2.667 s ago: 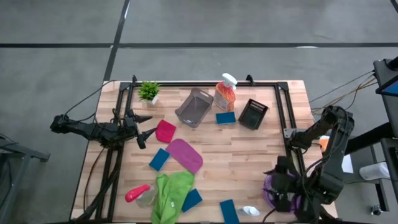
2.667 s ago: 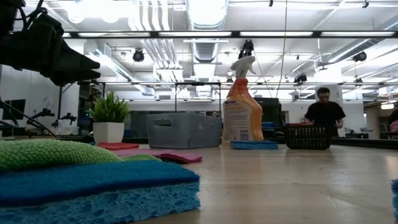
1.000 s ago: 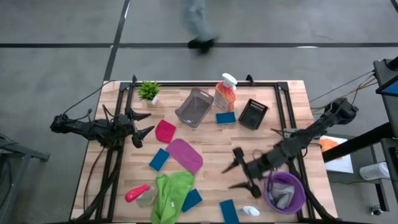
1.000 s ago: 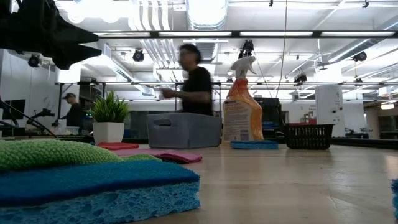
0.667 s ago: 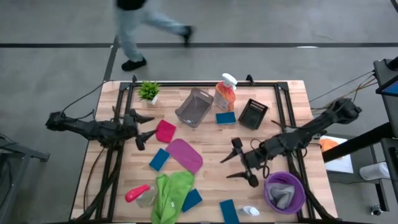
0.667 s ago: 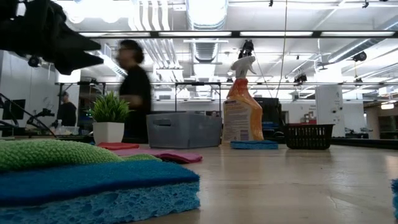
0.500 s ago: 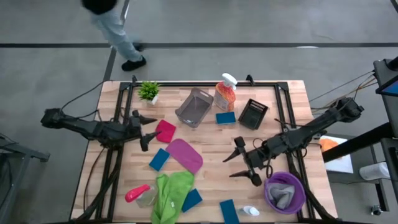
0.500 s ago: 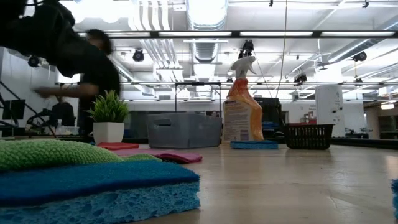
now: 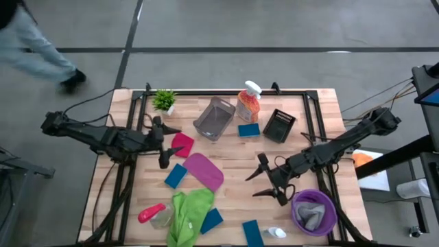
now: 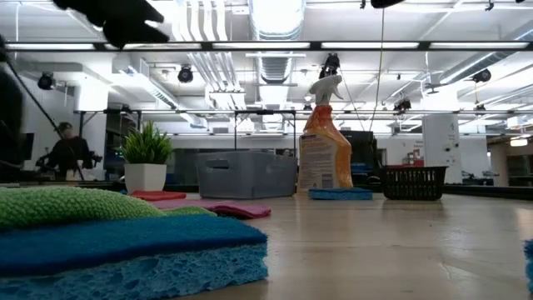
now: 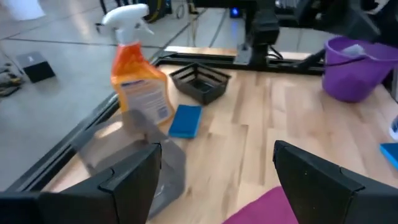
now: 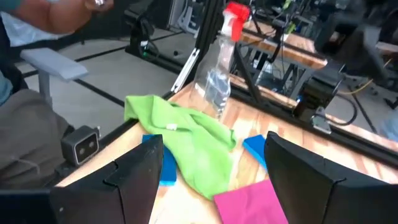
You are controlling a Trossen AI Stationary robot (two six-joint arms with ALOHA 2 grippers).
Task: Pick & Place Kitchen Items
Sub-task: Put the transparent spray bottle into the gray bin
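Two arms over a wooden table [image 9: 302,130] cluttered with kitchen items, neither carrying anything

- Left gripper [image 9: 167,144]: jaws spread wide, empty. I have it stretched level from the left edge, tips just beside the red cloth [image 9: 182,145] and near the magenta cloth [image 9: 204,171]. I judge one of the cloths is the next pick
- Right gripper [image 9: 265,181]: jaws parted, empty. Arm reaches in from the right side, over bare wood right of centre. Purple bucket [image 9: 314,212] with a grey cloth [image 9: 313,211] inside sits to its right, nearer the near edge, so I read this as heading for the next item
- Loose items: green cloth [image 9: 188,209] at the near edge, red-topped bottle [image 9: 153,214] touching it, blue sponges [image 9: 175,175] scattered nearby, white-topped bottle [image 9: 274,233] at the near edge
- Far side: orange spray bottle [image 9: 248,102] upright between the grey bin [image 9: 213,118] and black basket [image 9: 279,125], both apparently empty, likely drop points
- Potted plant [image 9: 164,101] at the far left corner, not a target
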